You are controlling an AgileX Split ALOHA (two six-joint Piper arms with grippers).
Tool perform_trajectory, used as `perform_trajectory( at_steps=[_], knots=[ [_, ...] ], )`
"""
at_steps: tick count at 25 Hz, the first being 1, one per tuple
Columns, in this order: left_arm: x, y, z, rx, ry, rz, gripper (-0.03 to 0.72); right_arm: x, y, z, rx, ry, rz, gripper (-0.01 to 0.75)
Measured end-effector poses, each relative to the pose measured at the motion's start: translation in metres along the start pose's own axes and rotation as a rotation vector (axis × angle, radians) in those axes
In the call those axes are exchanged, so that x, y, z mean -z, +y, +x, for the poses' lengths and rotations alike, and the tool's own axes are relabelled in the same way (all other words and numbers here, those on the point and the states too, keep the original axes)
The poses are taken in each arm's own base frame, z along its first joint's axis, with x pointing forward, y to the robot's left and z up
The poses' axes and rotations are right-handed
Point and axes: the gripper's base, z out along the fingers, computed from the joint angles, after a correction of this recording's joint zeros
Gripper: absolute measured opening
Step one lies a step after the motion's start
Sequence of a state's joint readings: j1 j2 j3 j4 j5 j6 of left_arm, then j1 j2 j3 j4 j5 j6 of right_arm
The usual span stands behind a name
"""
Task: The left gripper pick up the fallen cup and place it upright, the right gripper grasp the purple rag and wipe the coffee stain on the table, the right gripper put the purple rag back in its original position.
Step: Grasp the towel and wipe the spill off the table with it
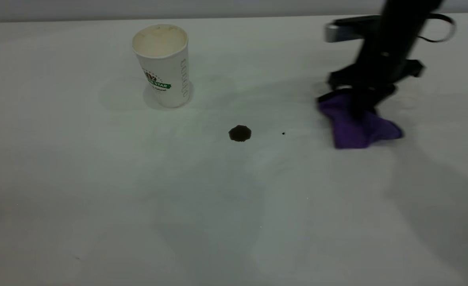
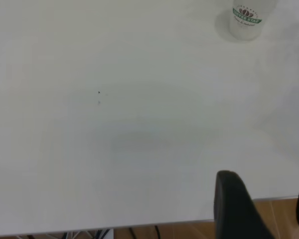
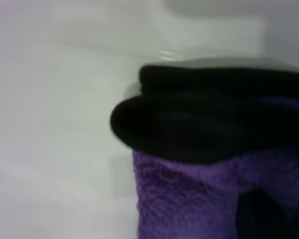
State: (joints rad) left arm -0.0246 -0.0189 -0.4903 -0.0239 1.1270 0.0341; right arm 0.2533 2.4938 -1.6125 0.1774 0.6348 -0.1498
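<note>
Right of the stain (image 1: 239, 133), the rag (image 1: 355, 127) is pinched in the right gripper's (image 1: 361, 107) closed fingers on the bench (image 1: 99, 198). Left of the stain, the cup (image 1: 163, 65) is upright already. Wiping and returning remain. The left gripper (image 2: 261, 209) is parked; it is partly open.

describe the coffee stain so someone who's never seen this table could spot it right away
Start at the upright cup on the white table. Look toward the purple rag under the right claw; the coffee stain lies between them, nearer the camera. It is a dark roundish blot, far bigger than the tiny black speck beside it.
</note>
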Motion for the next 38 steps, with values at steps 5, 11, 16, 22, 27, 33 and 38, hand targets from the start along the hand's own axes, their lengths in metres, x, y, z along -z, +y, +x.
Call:
perform_trajectory(
  at_steps=[5,11,16,22,27,33,38],
  knots=[
    [0.000,0.000,0.000,0.000,0.000,0.000,0.372,0.037,0.065,-0.032,0.133,-0.059,-0.049,0.051],
    [0.000,0.000,0.000,0.000,0.000,0.000,0.372,0.037,0.146,-0.020,0.243,-0.045,-0.086,0.051],
    [0.000,0.000,0.000,0.000,0.000,0.000,0.372,0.017,0.196,0.001,0.276,-0.032,-0.104,0.051],
    [0.000,0.000,0.000,0.000,0.000,0.000,0.372,-0.016,0.212,0.009,0.218,-0.086,-0.115,0.051],
    [0.000,0.000,0.000,0.000,0.000,0.000,0.372,-0.036,0.198,0.006,0.133,-0.091,-0.109,0.051],
    [0.000,0.000,0.000,0.000,0.000,0.000,0.372,-0.035,0.150,-0.008,0.022,-0.044,-0.032,0.051],
    [0.000,0.000,0.000,0.000,0.000,0.000,0.372,-0.029,0.085,-0.013,-0.002,0.058,0.143,0.051]
  ],
)
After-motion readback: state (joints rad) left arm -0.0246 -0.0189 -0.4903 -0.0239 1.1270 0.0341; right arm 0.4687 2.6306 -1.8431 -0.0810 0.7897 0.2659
